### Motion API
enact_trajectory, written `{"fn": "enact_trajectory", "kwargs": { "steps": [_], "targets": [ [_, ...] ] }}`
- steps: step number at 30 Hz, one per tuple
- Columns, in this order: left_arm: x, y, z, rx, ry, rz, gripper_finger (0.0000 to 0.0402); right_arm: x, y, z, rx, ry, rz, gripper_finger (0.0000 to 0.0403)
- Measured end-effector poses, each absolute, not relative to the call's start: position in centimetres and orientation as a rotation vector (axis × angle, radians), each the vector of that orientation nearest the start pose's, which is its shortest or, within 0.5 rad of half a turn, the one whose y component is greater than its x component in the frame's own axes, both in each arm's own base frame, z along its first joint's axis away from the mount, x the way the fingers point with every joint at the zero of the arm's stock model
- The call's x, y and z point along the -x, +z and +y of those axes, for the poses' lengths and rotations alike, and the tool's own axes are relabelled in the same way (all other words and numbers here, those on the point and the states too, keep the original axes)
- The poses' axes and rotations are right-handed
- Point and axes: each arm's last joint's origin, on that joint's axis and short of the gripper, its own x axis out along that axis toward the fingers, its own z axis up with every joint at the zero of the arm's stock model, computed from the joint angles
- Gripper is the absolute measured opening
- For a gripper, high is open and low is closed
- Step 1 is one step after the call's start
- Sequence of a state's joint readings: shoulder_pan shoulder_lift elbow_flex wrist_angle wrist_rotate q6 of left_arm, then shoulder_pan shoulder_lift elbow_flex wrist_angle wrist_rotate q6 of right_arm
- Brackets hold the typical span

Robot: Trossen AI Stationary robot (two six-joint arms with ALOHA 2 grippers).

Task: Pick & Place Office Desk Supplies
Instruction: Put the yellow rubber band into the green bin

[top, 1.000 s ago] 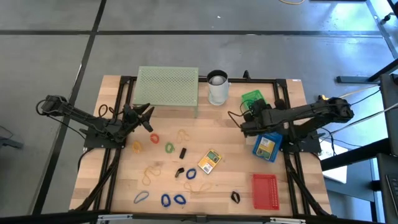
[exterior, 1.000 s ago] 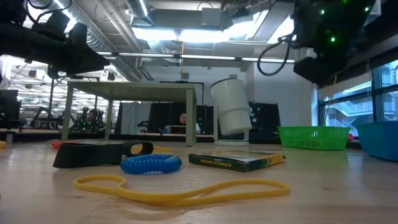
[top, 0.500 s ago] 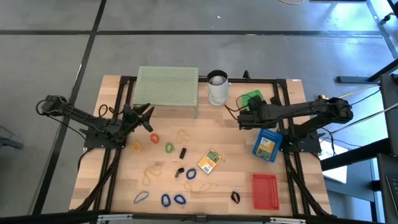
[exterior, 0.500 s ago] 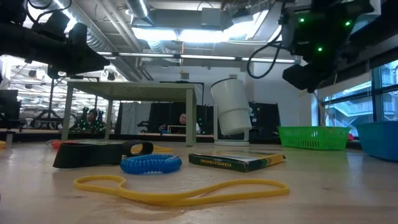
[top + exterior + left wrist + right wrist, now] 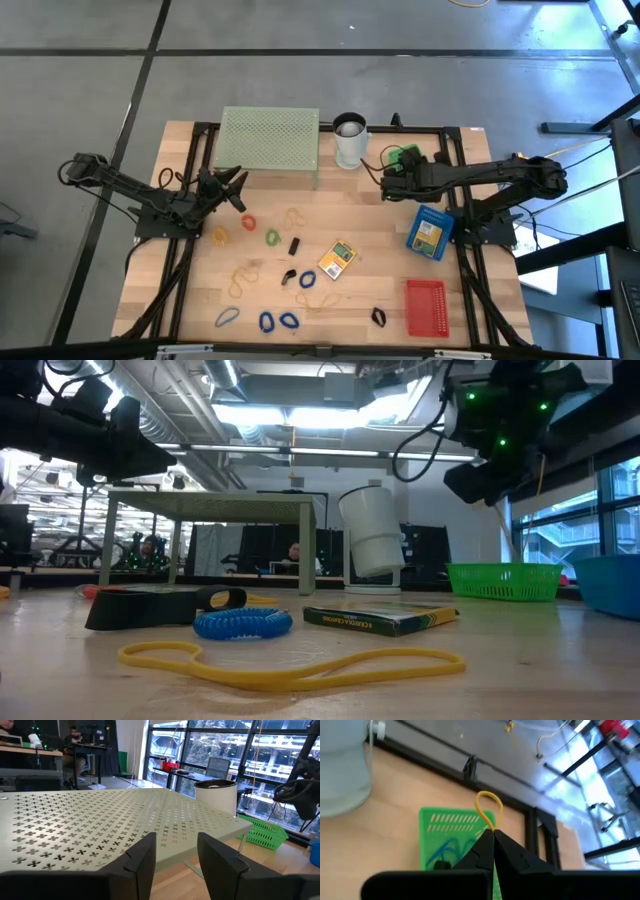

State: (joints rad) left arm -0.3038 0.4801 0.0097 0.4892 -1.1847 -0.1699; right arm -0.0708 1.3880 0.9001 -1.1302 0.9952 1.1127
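While the right gripper [image 5: 492,836] is hanging over the green basket [image 5: 432,827] at the table's one o'clock, its fingers are pinching a yellow band [image 5: 489,809], so the placing step is in hand. Next it seemingly needs to part its fingers and drop the thin loop. The left gripper [image 5: 175,851] is waiting spread at nine o'clock beside the stand [image 5: 90,815].
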Motion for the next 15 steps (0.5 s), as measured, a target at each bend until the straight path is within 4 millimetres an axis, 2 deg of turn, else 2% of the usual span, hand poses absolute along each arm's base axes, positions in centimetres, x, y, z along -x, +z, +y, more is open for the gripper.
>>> {"fn": "enact_trajectory", "kwargs": {
  "steps": [8,11,15],
  "targets": [
    [-11.31,16.93,-0.73,0.172,0.878,-0.089,0.0139,-21.27,21.54,-3.79,-0.190,-1.399,0.861,0.0012],
    [-11.31,16.93,-0.74,0.172,0.878,-0.089,0.0139,-21.30,21.54,-3.79,-0.193,-1.398,0.857,0.0032],
    [-11.31,16.94,-0.73,0.172,0.878,-0.089,0.0139,-21.33,21.54,-3.79,-0.195,-1.398,0.855,0.0077]
  ]
}}
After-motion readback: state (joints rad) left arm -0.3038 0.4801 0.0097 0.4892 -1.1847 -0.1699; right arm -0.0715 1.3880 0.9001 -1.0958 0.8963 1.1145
